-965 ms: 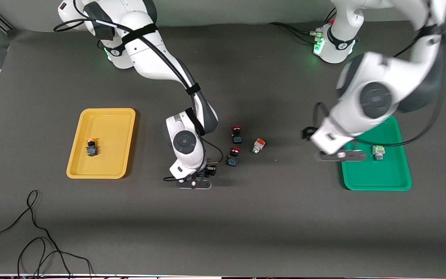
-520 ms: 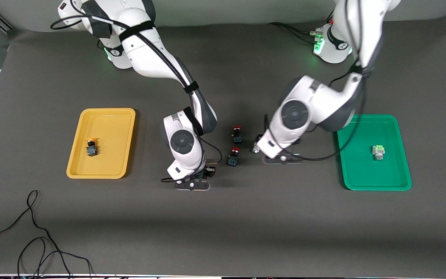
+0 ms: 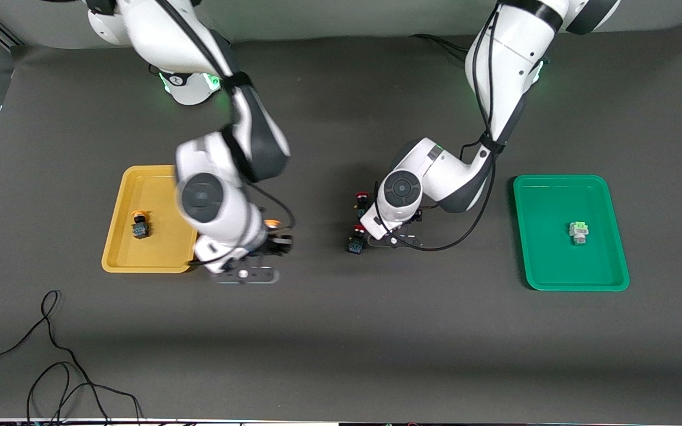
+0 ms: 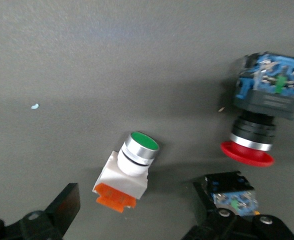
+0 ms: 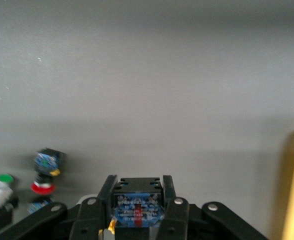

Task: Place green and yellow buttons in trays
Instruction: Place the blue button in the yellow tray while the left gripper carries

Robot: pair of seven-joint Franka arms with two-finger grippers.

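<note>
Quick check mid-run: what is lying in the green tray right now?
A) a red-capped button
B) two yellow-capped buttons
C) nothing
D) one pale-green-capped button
D: the green tray holds a single pale-green-capped button on a white body; the red-capped ones lie on the table mat.
</note>
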